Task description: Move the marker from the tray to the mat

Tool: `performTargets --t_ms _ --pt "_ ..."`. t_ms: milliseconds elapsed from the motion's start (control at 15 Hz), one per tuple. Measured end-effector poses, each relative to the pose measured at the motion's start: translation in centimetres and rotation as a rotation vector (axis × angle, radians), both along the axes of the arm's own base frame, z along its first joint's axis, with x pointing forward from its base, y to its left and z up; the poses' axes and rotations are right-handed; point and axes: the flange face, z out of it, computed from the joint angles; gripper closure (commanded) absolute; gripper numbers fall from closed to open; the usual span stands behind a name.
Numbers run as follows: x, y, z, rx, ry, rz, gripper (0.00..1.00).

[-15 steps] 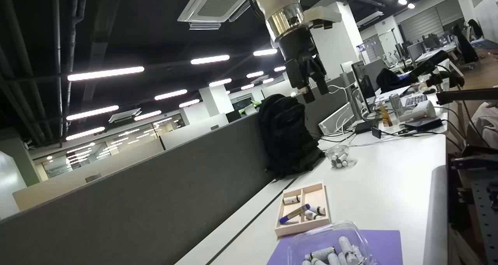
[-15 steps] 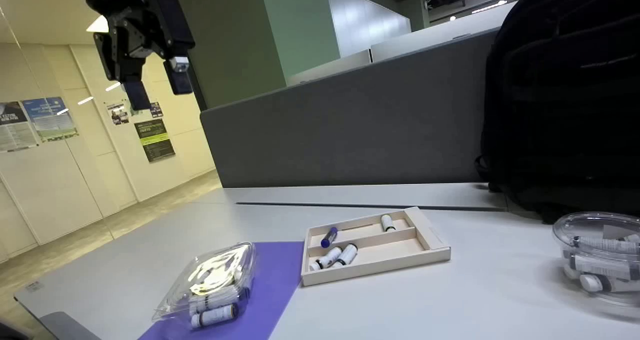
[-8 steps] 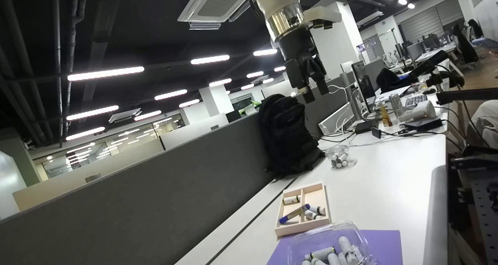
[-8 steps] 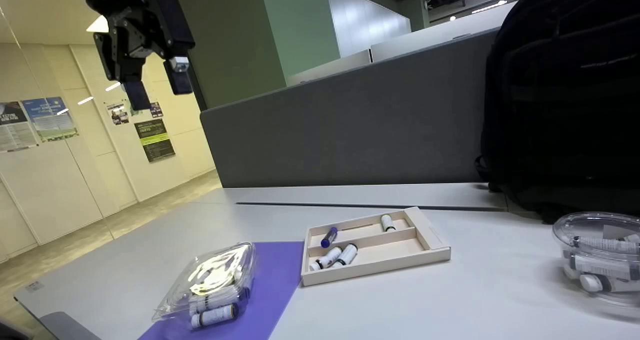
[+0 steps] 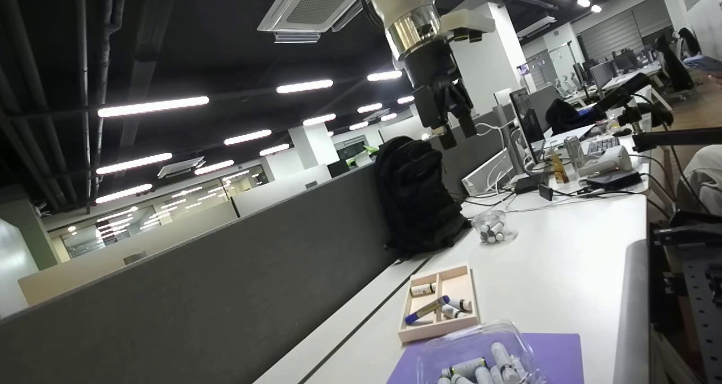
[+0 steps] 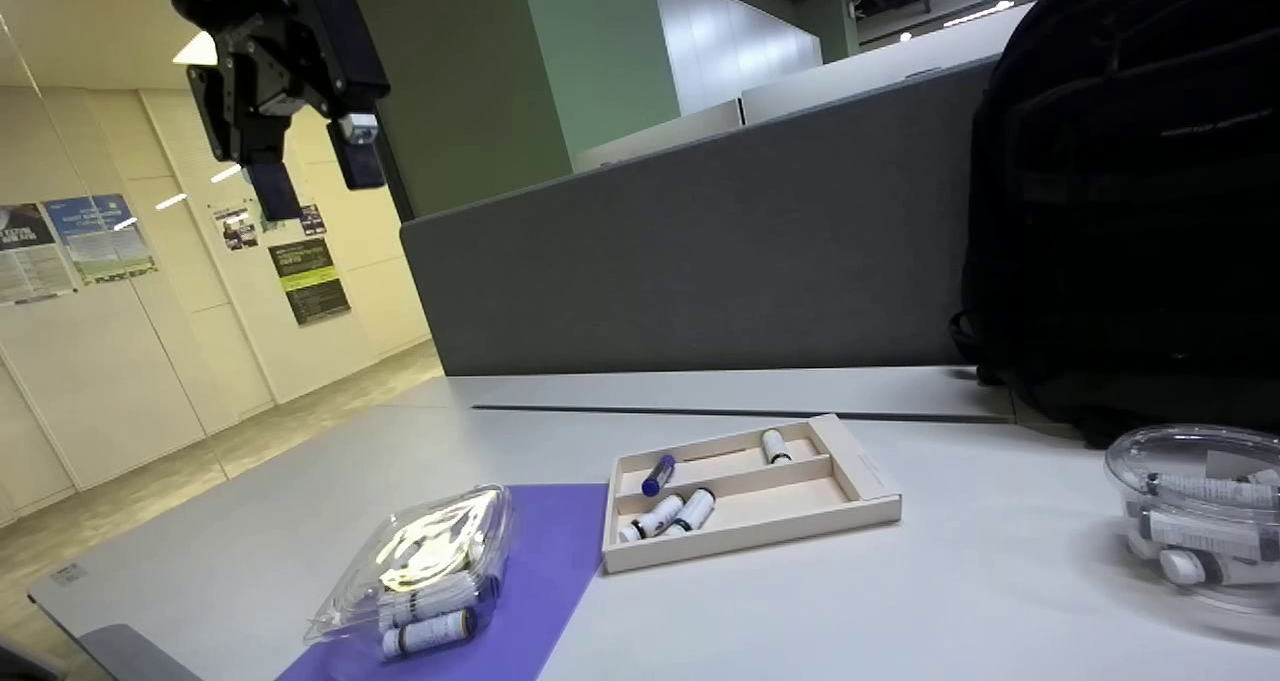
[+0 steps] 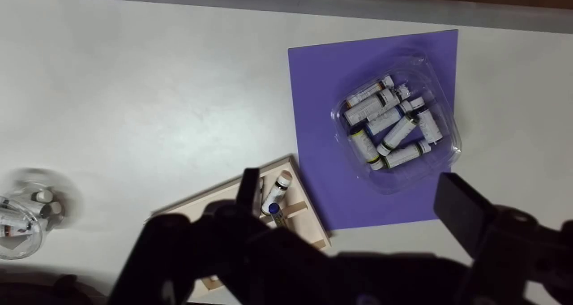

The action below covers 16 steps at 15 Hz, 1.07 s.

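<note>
The marker (image 5: 427,309) has blue ends and a gold-brown label. It lies across the divider of the small wooden tray (image 6: 770,532), among several white vials. In the wrist view the marker (image 7: 278,215) shows only its blue end and part of its body; my finger hides the rest, and part of the tray (image 7: 310,199). The purple mat (image 7: 313,94) lies beside the tray; it shows in both exterior views (image 5: 558,356) (image 6: 560,531). My gripper (image 7: 353,184) is open and empty, high above the table in both exterior views (image 5: 459,135) (image 6: 320,183).
A clear plastic box (image 7: 403,175) with several white vials stands on the mat, covering much of it. A round clear tub of vials (image 5: 489,226) stands farther along the table near a black backpack (image 5: 414,198). A grey partition (image 6: 700,271) runs along the table's back.
</note>
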Motion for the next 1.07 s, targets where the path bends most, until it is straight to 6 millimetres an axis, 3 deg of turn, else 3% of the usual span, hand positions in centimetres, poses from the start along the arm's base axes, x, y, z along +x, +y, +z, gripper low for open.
performTargets --t_ms 267,467,1067 --pt "0.1 0.0 0.0 0.0 -0.004 0.001 0.0" --pt "1.4 -0.2 -0.3 -0.01 -0.059 0.003 0.0" --pt "9.8 -1.6 -6.3 -0.041 -0.106 0.099 0.0"
